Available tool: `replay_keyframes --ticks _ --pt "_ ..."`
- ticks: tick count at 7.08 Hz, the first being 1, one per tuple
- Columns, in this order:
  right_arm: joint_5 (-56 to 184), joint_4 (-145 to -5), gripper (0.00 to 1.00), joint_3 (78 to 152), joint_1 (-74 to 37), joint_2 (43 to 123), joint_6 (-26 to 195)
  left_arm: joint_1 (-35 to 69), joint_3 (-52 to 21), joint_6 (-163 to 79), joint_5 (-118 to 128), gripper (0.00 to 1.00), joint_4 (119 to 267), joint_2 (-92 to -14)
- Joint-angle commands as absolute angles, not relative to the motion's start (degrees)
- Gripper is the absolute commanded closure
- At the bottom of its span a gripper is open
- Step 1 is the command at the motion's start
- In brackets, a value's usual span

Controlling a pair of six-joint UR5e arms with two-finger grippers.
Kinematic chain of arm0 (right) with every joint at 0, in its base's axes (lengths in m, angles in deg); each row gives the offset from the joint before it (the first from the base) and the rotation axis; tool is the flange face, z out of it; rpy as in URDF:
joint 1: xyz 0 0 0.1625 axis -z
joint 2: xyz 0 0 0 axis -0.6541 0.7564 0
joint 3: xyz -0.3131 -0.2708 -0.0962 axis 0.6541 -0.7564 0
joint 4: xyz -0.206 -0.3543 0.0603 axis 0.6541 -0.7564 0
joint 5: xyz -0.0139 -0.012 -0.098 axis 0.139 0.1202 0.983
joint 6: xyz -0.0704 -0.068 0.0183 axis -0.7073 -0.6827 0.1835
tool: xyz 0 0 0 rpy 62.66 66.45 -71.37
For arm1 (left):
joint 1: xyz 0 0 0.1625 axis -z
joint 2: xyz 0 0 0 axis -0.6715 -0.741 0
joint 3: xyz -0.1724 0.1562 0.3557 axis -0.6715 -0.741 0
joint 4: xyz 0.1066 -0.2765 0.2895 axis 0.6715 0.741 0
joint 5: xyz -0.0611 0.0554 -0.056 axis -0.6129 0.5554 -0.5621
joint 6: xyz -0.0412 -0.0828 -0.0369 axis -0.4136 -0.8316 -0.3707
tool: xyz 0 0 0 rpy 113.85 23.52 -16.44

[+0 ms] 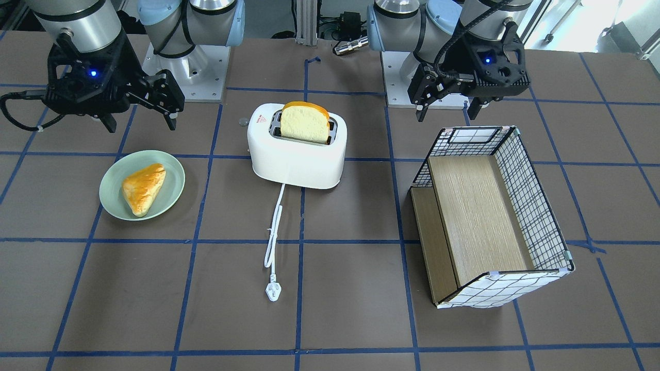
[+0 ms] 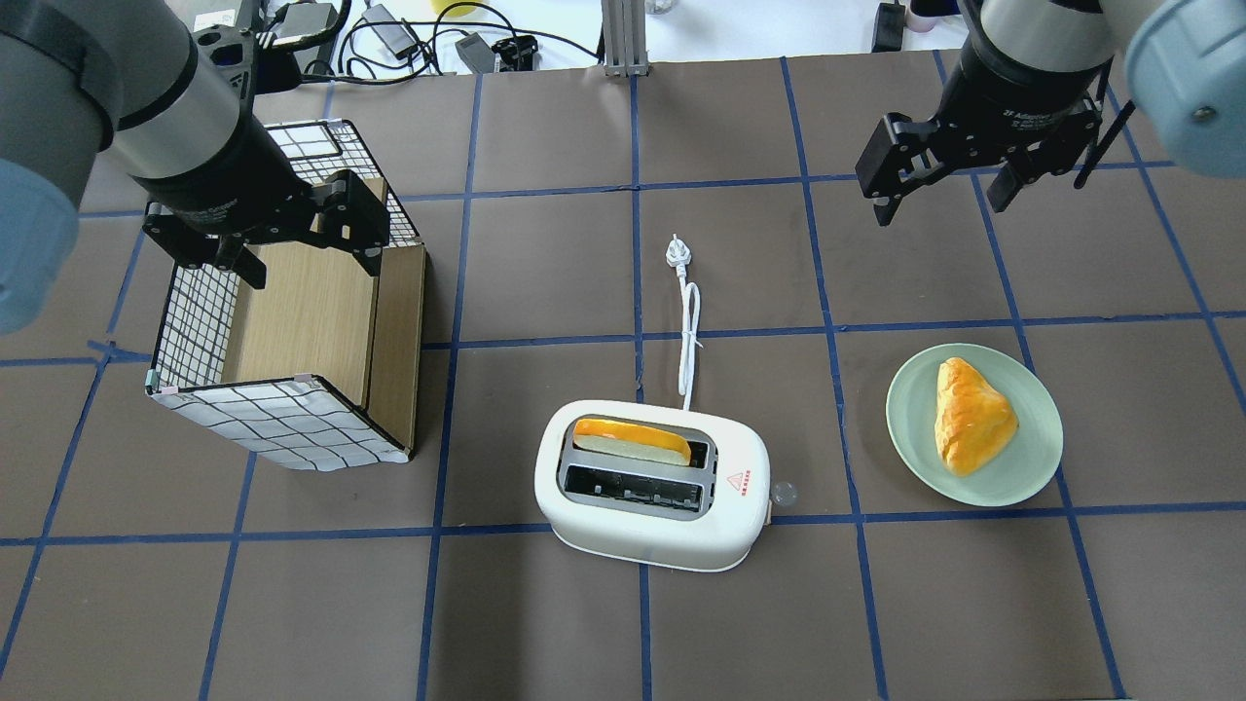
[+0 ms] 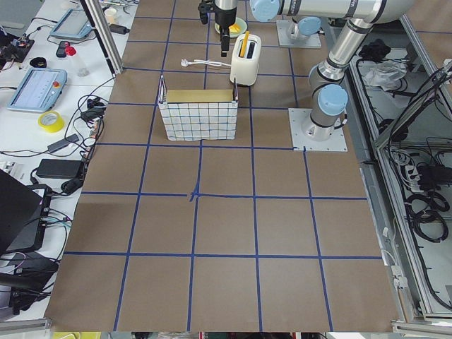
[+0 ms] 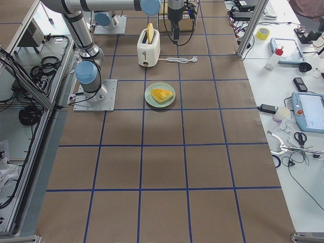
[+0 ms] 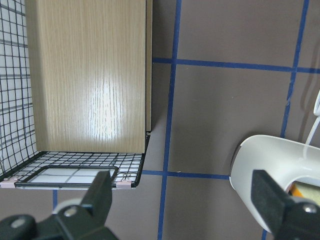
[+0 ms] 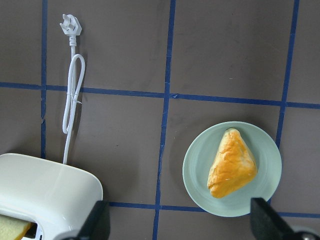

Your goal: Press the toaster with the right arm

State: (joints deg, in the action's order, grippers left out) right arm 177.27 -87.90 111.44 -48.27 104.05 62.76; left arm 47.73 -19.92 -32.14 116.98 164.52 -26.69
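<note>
Well, I'm holding the right gripper (image 2: pixel 942 195), jaws spread and empty, above the bench's right half; it's not yet over the knob (image 2: pixel 785 494) at the end of the toaster (image 2: pixel 642 535).

A small red warning triangle (image 2: pixel 738 479) sits on top of the rounded white plastic toaster (image 2: pixel 633 531), lower centre overhead; the red characters beneath are illegible. White lettering (image 2: pixel 1030 117) on the right arm (image 2: pixel 1037 49), upper right, begins "2F".
</note>
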Motion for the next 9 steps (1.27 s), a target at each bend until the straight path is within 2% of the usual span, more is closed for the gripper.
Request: replay_keyframes --ticks 1,9 --pt "177.27 -87.99 0.00 111.48 -48.27 104.05 62.72 47.73 -19.92 -32.14 116.98 0.00 164.52 -26.69" --pt "177.27 -87.02 0.00 112.45 -48.27 105.10 62.90 47.73 -19.92 -32.14 116.98 0.00 164.52 -26.69"
